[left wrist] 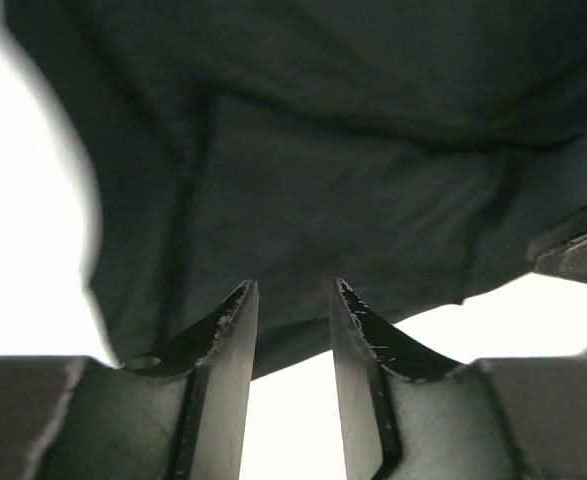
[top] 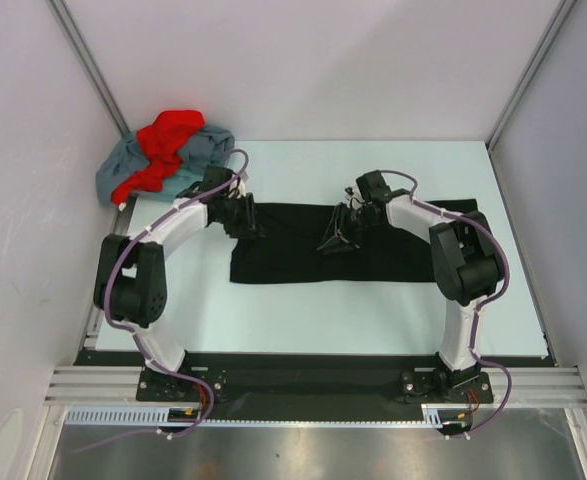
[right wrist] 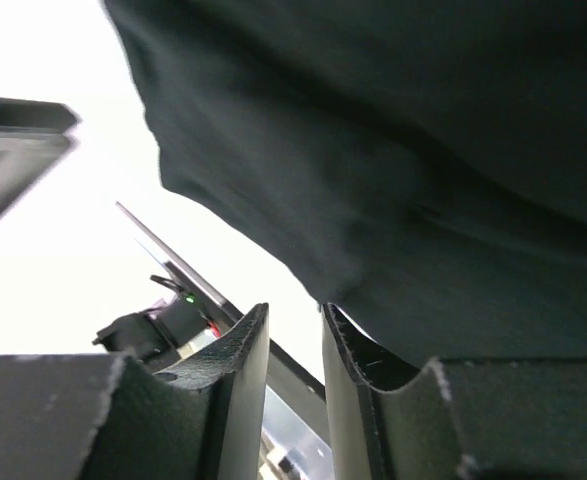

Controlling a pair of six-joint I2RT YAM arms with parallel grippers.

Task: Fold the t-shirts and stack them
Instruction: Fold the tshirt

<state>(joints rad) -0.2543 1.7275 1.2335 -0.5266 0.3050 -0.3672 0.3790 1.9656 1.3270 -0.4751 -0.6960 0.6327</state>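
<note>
Top external view: in the far left corner of the counter lies a loose heap, the grey-blue t-shirt underneath and the red t-shirt crumpled on top of it. Just to the right of the heap, the left gripper is down at the left end of the black t-shirt. That shirt is spread flat across the middle of the counter as a wide band, well apart from the heap. Further right, the right gripper sits low over the middle of the shirt, and the cloth runs on past it to the right, under the right arm.

In the left wrist view, the left gripper has its fingers apart with a clear gap between them. No cloth is clamped between them. The black t-shirt fills the view beyond the tips, creased, and bare counter shows to the left and below.

In the right wrist view, the right gripper also has its fingers apart, by a narrower gap that holds nothing. The black t-shirt covers the upper right of the view, and its edge comes down to the tip of the right-hand finger.
</note>
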